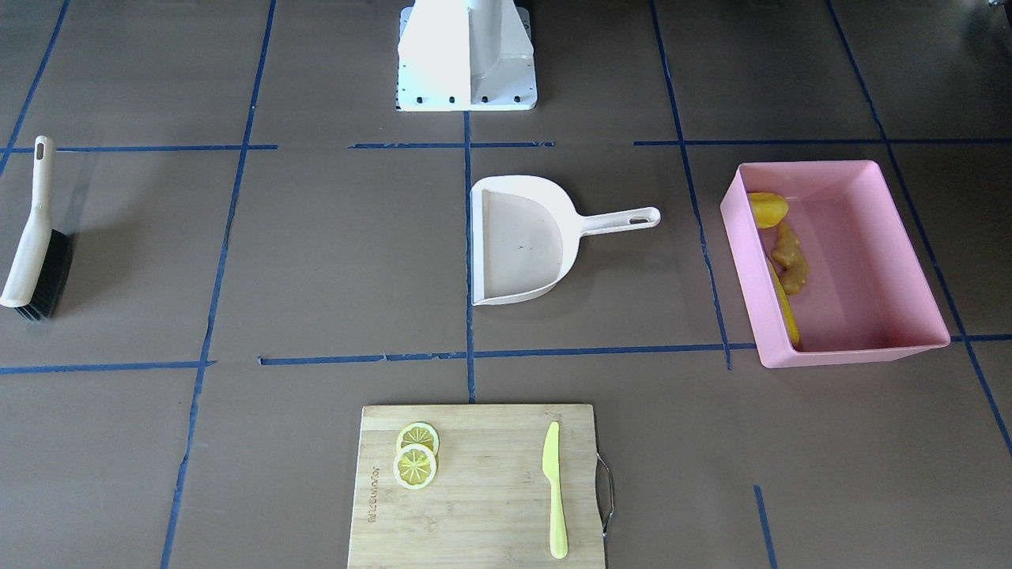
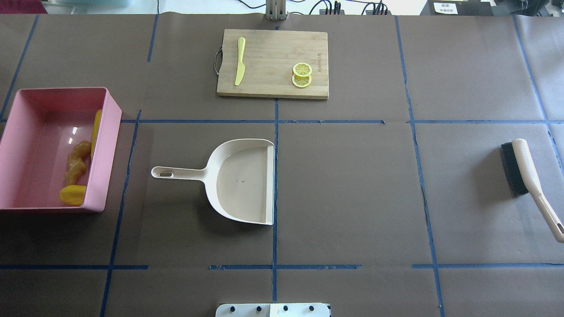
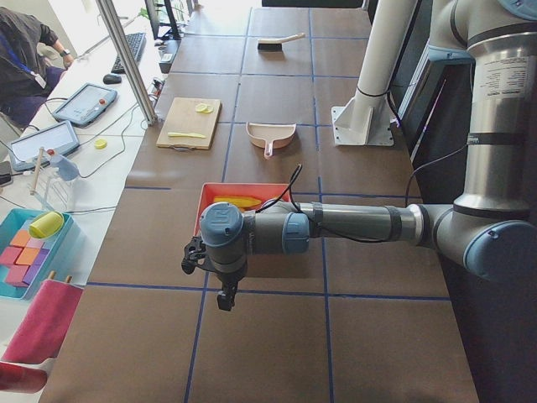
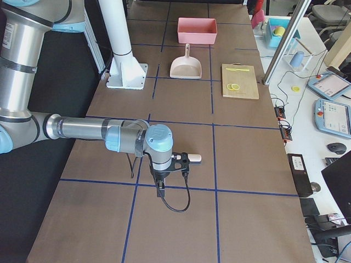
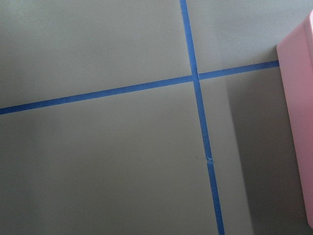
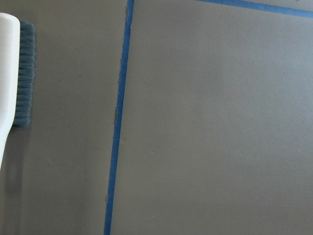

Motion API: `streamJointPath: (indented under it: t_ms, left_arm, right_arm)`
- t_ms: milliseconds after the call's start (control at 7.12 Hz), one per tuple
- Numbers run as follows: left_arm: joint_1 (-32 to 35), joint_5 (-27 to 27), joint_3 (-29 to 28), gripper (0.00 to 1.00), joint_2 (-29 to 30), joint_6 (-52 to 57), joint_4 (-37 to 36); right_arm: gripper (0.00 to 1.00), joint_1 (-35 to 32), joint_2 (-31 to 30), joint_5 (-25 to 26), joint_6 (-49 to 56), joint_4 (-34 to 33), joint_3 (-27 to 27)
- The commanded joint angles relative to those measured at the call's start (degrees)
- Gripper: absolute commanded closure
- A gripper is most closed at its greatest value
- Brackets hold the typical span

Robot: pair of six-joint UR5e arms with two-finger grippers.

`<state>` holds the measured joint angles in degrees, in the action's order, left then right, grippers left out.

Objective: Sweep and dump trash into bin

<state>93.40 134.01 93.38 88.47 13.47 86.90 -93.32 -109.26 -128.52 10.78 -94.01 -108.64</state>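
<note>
Corn cob [image 2: 95, 130] lies lengthwise along bin [image 2: 61, 89] wall.

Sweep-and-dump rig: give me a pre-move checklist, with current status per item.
1. Corn cob, potato-like lump and ginger root inside the bin: ok.
2. Dustpan empty, flat on the table: ok.
3. Brush lying on the table, not gripped: ok.
4. Lemon slices and knife on the cutting board, apart from the dustpan: ok.
5. Left gripper and right gripper open or shut: cannot tell, seen only in the side views.
</note>
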Motion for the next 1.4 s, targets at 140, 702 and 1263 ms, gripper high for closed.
streamJointPath:
  t_ms: [140,702,1263]
  left_arm:
    - [-0.06,0.37,0.31,0.0,0.3,0.15,0.12]
    - [-0.15,0.28,-0.04,0.0,-0.22,0.06,0.03]
    - [-0.15,0.19,-0.57,0.0,-0.22,0.06,0.03]
  right_arm:
    - [0.0,-0.46,1.86,-1.64,0.64,0.14,0.97]
    - [0.0,-0.28,2.91,-1.65,0.38,0.32,1.23]
    - [0.0,-0.1,2.91,-1.82,0.2,0.32,1.76]
